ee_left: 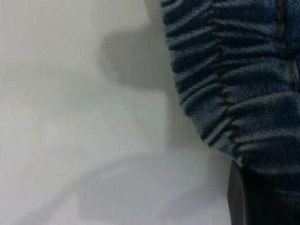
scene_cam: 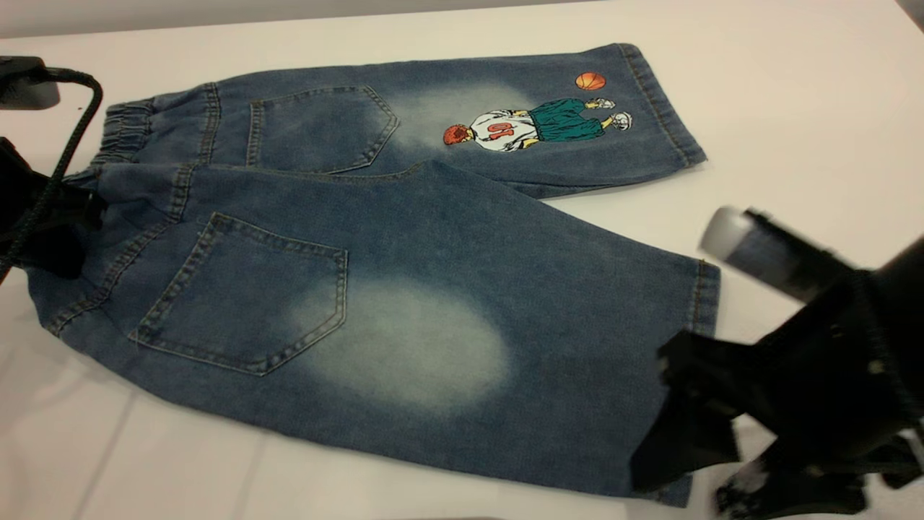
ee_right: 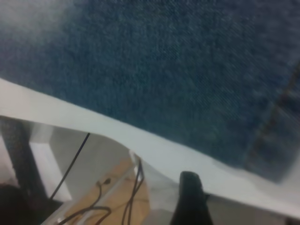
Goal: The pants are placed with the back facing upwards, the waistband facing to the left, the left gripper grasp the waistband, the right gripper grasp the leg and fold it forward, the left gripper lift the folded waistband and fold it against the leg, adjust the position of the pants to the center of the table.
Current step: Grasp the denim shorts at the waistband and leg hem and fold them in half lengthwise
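Note:
The pants (scene_cam: pixel 404 245) lie flat on the white table (scene_cam: pixel 794 108), back up, both back pockets showing. The gathered waistband (scene_cam: pixel 126 130) points left. The printed leg lies at the far side. The plain leg (scene_cam: pixel 447 347) with its faded oval is nearer. My left gripper (scene_cam: pixel 54 231) sits at the near end of the waistband (ee_left: pixel 225 79), shut on it; one finger (ee_left: pixel 236 197) presses the denim. My right gripper (scene_cam: pixel 722 448) hovers at the plain leg's hem corner, open and holding nothing. In the right wrist view one finger (ee_right: pixel 190 197) shows over the table edge (ee_right: pixel 154 150), short of the denim (ee_right: pixel 178 70).
A black cable (scene_cam: pixel 72 130) runs along the left arm. Past the table's near edge the right wrist view shows a floor with loose cables (ee_right: pixel 108 201) and a dark post (ee_right: pixel 18 159). Bare tabletop (ee_left: pixel 70 117) lies left of the waistband.

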Tool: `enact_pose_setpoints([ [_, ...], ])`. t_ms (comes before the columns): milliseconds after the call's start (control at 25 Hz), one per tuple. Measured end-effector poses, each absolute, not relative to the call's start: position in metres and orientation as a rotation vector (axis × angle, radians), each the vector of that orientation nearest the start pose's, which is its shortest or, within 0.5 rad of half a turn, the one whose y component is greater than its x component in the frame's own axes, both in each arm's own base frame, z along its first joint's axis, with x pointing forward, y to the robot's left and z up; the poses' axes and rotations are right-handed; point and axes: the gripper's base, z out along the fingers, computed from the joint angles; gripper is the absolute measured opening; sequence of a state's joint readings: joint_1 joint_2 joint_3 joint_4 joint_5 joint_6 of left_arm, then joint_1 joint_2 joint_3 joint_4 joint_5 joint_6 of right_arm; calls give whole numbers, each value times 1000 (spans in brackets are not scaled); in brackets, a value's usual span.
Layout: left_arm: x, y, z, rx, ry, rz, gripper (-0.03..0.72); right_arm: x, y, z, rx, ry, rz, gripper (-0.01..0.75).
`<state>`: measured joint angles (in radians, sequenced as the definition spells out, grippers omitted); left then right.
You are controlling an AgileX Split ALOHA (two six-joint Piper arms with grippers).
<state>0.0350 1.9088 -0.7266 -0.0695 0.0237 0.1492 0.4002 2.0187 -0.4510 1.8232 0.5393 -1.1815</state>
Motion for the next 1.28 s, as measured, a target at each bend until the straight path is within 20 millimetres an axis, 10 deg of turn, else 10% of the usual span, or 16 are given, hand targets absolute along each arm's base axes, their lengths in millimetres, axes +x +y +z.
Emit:
enact_pose_setpoints([
  [280,304,10,82,61,2691,33,84,213,147,27,292,3013,1062,381],
  [560,303,10,82,58,2697,31,84,220,149,22,290,3008,1042,41],
  [880,302,8,101,39,2815,-13,84,246,151,41,318,2833,1382,32],
  [1280,332,-7,150,-81,2913,-355,84,326,123,90,426,2418,1774,32],
])
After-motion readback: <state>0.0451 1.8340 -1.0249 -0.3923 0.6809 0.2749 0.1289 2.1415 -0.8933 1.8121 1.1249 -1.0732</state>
